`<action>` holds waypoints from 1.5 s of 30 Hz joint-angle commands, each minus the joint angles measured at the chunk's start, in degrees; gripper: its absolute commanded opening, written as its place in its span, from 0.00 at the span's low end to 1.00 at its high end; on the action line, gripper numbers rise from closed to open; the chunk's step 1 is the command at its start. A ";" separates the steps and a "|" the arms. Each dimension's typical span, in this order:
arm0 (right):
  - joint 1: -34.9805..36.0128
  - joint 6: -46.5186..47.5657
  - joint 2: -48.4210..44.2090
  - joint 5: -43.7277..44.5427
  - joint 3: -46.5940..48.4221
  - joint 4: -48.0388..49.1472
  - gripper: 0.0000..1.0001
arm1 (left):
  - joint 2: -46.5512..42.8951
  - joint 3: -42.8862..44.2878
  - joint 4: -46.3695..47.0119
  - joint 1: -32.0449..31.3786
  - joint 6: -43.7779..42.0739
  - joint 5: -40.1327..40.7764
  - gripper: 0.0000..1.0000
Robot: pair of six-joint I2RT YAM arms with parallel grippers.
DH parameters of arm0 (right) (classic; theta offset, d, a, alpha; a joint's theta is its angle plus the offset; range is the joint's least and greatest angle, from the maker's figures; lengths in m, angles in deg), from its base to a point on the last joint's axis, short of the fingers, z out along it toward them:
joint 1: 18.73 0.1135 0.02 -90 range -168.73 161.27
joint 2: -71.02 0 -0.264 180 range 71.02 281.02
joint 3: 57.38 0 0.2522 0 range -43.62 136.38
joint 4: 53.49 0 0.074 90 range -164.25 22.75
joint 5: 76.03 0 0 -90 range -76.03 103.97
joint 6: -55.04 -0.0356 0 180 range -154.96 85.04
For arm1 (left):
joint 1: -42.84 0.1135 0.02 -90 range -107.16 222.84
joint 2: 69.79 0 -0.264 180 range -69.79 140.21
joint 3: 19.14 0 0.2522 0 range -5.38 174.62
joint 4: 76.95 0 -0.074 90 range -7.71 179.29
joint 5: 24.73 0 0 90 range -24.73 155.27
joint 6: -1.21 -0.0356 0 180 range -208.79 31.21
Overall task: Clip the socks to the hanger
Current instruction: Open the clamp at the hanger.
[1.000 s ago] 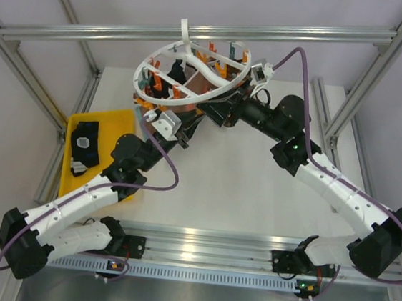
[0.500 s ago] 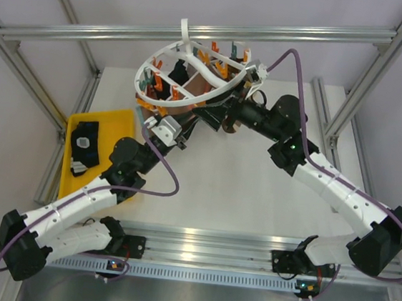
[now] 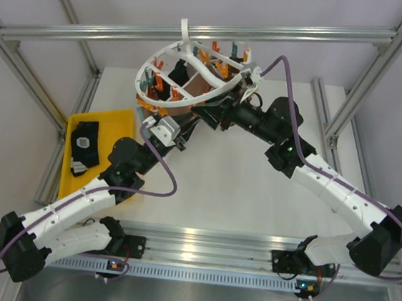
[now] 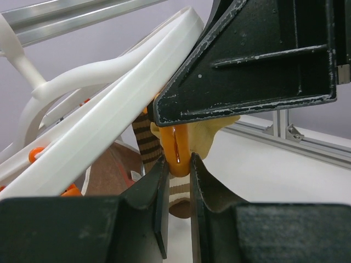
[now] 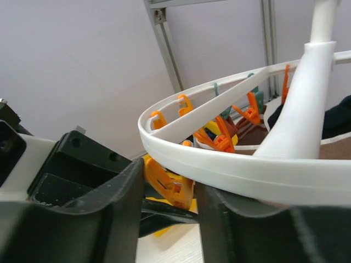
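Sock (image 3: pixel 84 149) in yellow tray (image 3: pixel 120 123); left hand (image 4: pixel 178 183) tight on orange clip (image 4: pixel 176 147), right hand (image 5: pixel 170 181) unclear.

Robotics lab, aluminium-profile frame (image 3: pixel 199 35), white table (image 3: pixel 226 189), plain pale walls (image 3: pixel 309 7)

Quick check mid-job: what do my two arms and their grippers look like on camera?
Left arm and right arm: white links, black joints, a purple cable running along each. Gripper fingers are matte black, some edges scuffed whitish.
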 commanded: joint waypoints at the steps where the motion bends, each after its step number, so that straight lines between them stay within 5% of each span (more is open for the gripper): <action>1: 0.66 4.11 0.75 3.43 3.95 5.90 0.35 | -0.43 1.25 -5.32 -1.32 0.78 -6.94 0.00; 10: 0.49 5.78 -0.31 1.42 3.60 4.23 0.12 | -3.41 1.87 -12.08 -1.23 2.00 -5.54 0.36; 15: 0.13 4.64 -0.92 -0.96 2.02 5.64 0.00 | -4.65 3.45 -13.75 -1.32 4.55 -2.99 0.42; 28: -0.57 1.22 -1.01 -3.51 1.49 7.40 0.00 | 0.89 9.87 -10.86 -1.32 9.74 4.74 0.50; 33: -0.57 0.07 -0.75 -4.30 1.32 7.84 0.00 | 3.00 11.62 -9.19 -1.32 9.30 4.66 0.45; 40: -0.57 0.77 -0.57 -1.50 1.32 6.35 0.00 | 3.97 11.98 -8.13 -1.40 7.11 2.55 0.12; 42: -0.48 0.95 -0.22 0.61 1.84 4.85 0.05 | 3.97 11.63 -8.13 -1.49 6.58 2.55 0.02; 45: -0.57 0.95 0.04 3.69 2.46 3.97 0.20 | 3.70 11.19 -8.22 -2.10 5.26 2.55 0.00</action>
